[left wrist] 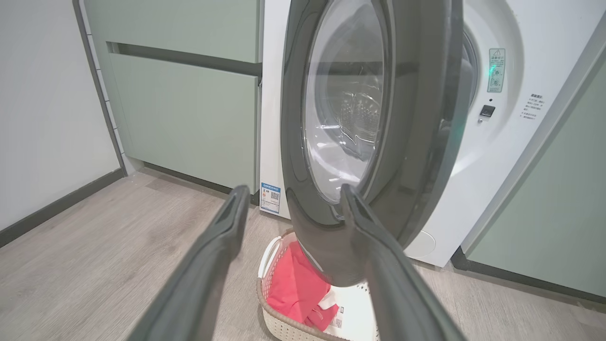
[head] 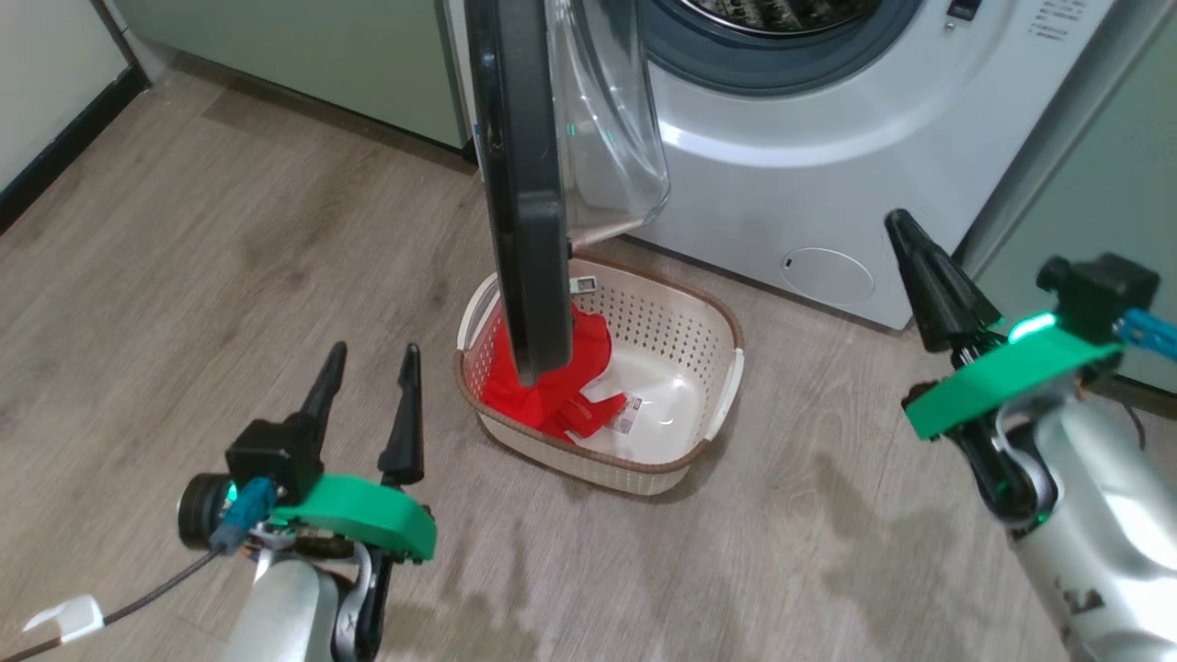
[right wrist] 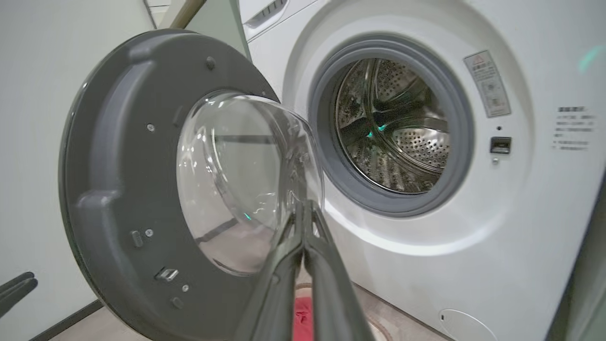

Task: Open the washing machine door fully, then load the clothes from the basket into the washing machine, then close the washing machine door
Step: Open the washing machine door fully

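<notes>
- Washing machine door (head: 529, 184): swung out roughly square to the washing machine (head: 828, 184) front; likely short of fully open.
- Basket (head: 667, 317): on the floor (head: 230, 230) just before the washing machine, partly under the door's lower edge.
- Clothes (head: 542, 400): red bundle in the basket's left half; the door rim overhangs it, hampering a reach from above.
- Left claw (head: 375, 351): spread wide, empty, left of the door, on its outer side.
- Right claw (head: 906, 230): pinched shut, empty, right of the basket, clear of the door.

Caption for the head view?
Open washing machine door above basket of red clothes; left claw open, right claw shut.
</notes>
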Robot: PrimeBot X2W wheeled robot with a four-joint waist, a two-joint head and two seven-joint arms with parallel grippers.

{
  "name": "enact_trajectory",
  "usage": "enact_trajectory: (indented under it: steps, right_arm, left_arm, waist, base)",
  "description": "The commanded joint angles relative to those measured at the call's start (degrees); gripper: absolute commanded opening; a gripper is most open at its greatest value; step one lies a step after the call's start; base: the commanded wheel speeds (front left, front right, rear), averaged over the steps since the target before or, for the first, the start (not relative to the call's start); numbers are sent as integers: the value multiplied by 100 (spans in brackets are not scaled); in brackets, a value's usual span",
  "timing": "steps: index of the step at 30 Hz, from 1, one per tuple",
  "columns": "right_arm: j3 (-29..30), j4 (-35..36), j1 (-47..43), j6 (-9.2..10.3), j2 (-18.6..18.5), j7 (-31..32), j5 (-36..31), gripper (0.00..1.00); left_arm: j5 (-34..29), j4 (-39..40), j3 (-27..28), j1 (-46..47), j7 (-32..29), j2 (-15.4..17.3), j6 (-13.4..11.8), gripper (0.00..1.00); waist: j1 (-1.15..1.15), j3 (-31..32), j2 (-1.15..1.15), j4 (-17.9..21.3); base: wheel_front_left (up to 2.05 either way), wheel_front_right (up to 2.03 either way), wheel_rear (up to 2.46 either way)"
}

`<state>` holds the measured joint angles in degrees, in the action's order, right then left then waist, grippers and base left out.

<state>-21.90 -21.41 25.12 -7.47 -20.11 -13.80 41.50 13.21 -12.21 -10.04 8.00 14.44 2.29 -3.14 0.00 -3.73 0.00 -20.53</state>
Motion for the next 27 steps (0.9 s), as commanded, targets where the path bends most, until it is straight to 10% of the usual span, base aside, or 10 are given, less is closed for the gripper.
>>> enact_trajectory:
  steps: [1, 15, 16, 17, 18, 19, 27]
  right_arm:
    - [90, 235, -93, -2, 73, -78, -171, 0]
    - [1850, 1253, -1539, -2, 1357, -118, -2038, 0]
    - [1923, 1294, -1597, -2, 1416, -118, -2081, 5]
    - [1989, 1335, -1646, -2, 1458, -118, -2178, 42]
    - [1989, 1335, -1646, -2, 1458, -118, -2178, 42]
    - [1900, 1347, -1751, -2, 1494, -119, -2345, 100]
    - [1866, 1421, -1865, -2, 1577, -119, -2492, 100]
  left_arm:
    - [7, 211, 225, 168, 56, 59, 16, 100]
    - [-78, 422, 287, 59, 56, 59, 123, 100]
    - [-81, 414, 278, 55, 56, 59, 123, 100]
    - [-84, 409, 271, 51, 56, 59, 121, 100]
    - [-84, 409, 271, 51, 56, 59, 121, 100]
    - [-84, 404, 257, 46, 56, 59, 118, 100]
    - [-59, 410, 241, -32, 56, 59, 97, 100]
  waist:
    - [0, 9, 0, 26]
    - [0, -22, 0, 145]
    - [0, -24, 0, 149]
    - [0, -25, 0, 155]
    - [0, -25, 0, 155]
    - [0, -20, 0, 158]
    - [0, 11, 0, 186]
  base:
    - [0, 0, 0]
    - [0, 0, 0]
    - [0, 0, 0]
    - [0, 0, 0]
    - [0, 0, 0]
    - [0, 0, 0]
    - [0, 0, 0]
